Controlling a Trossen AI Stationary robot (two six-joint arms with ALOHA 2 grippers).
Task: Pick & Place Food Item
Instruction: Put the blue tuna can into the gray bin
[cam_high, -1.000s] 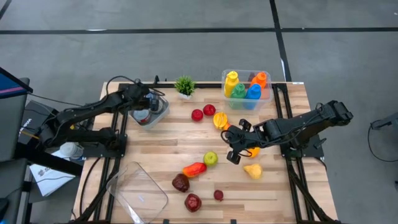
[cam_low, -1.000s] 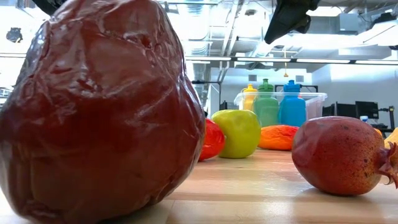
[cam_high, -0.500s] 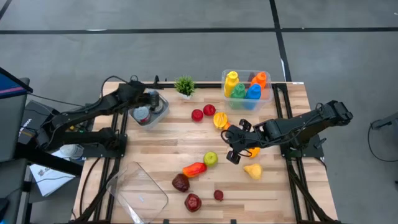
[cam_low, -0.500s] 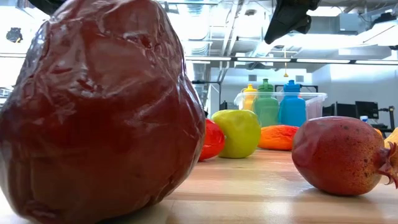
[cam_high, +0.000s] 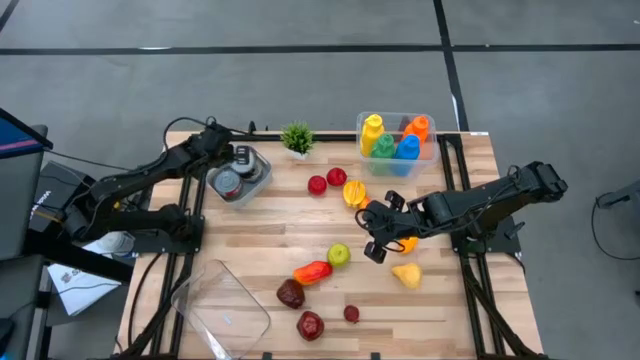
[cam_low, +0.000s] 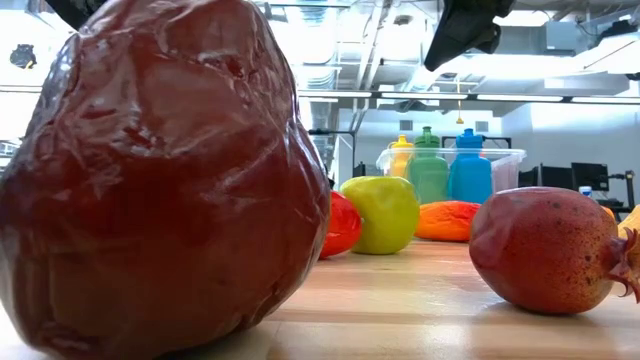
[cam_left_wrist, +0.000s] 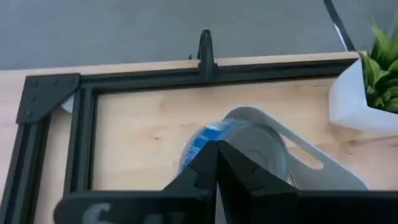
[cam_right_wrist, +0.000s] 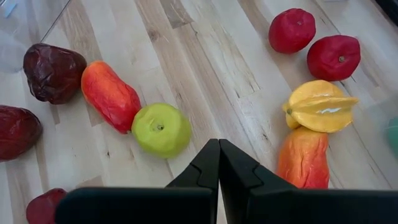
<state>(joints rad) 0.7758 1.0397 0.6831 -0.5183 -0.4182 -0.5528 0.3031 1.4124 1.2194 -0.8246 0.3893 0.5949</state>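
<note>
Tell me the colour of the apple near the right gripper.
Yellow-green apple; clearest in the right wrist view.

left gripper (cam_high: 222, 150) over grey bin (cam_high: 240, 176) | right gripper (cam_high: 372, 232) beside green apple (cam_high: 339, 256)

This is a robotics lab or test workspace, not a home or kitchen. The wooden table (cam_high: 270, 215) sits on a bare grey concrete floor (cam_high: 300, 80) marked with dark lines, and black metal framing (cam_left_wrist: 84, 124) is bolted along the table's edges to carry the two arms. The low view looks past the table into a large open room with exposed ceiling ducts and pipes (cam_low: 350, 45), long strip lights (cam_low: 560, 98) and desks with monitors (cam_low: 590, 176) at the back. The food on the table is plastic play food, and cables (cam_high: 190, 128) trail off the table's near left corner.
</note>
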